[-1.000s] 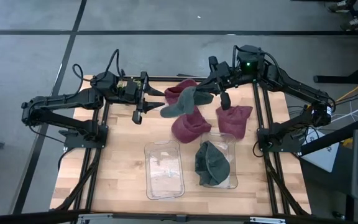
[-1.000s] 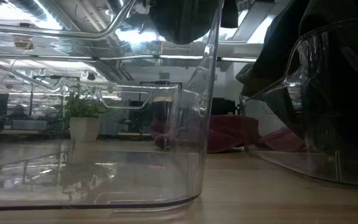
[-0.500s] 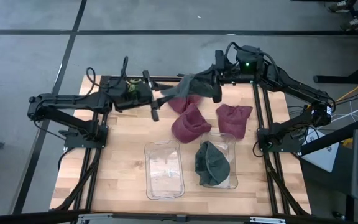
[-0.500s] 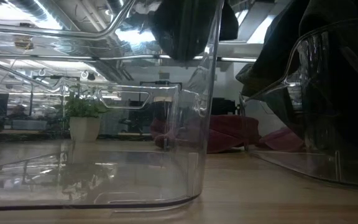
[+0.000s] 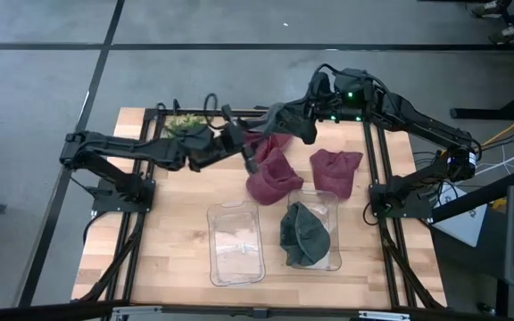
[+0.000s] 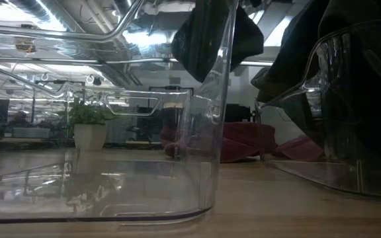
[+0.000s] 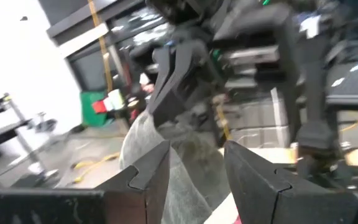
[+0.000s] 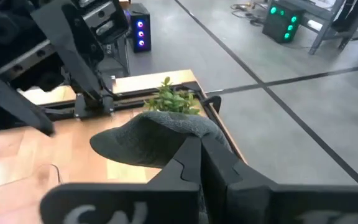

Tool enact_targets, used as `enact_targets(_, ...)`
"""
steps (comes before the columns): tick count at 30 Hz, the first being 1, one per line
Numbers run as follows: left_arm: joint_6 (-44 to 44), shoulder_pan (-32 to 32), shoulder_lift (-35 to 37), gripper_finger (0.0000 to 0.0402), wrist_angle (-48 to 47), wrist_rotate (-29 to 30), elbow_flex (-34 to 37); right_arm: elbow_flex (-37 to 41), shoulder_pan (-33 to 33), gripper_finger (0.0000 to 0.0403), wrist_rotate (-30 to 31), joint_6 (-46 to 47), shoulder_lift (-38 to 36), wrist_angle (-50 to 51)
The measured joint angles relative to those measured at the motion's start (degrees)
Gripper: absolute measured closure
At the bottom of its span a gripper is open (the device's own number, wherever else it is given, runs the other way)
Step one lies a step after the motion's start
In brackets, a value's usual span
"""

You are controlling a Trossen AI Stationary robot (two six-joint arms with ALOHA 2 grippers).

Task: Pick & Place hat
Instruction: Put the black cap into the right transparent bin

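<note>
Hat: the grey hat [image 5: 279, 119] is being held aloft at upper centre of the high view.
Right gripper [image 5: 305, 114]: pinched tight on its edge.
Left gripper [image 5: 248, 150]: fingers parted, empty, being aimed at the hat's hanging end just ahead.

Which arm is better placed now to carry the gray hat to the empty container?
The right: its pincer is shut on the gray hat, lifted. The left pincer is open beside it.
</note>
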State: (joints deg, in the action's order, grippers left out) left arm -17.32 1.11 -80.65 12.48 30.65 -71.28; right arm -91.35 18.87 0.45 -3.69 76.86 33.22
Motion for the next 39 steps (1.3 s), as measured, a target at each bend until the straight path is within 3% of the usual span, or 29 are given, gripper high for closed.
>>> enact_targets(7,-2.6,0.4,-5.7,0.0253,-0.1,8.2,-4.1,0.0,0.0,0.0403,0.0,-2.7,0.0,3.4)
enact_targets(15,-3.9,0.3,-10.4,0.0253,-0.5,9.4,-8.2,0.0,0.0,0.0403,0.0,-4.6,0.0,4.2)
enact_targets(29,-8.0,0.2,-13.1,0.0253,-0.7,21.9,-10.5,0.0,0.0,0.0403,-1.8,-5.9,0.0,4.8)
enact_targets(39,-8.0,-0.1,-13.1,0.0253,-0.7,21.6,-10.5,0.0,0.0,0.0403,-5.2,-6.4,0.0,4.3)
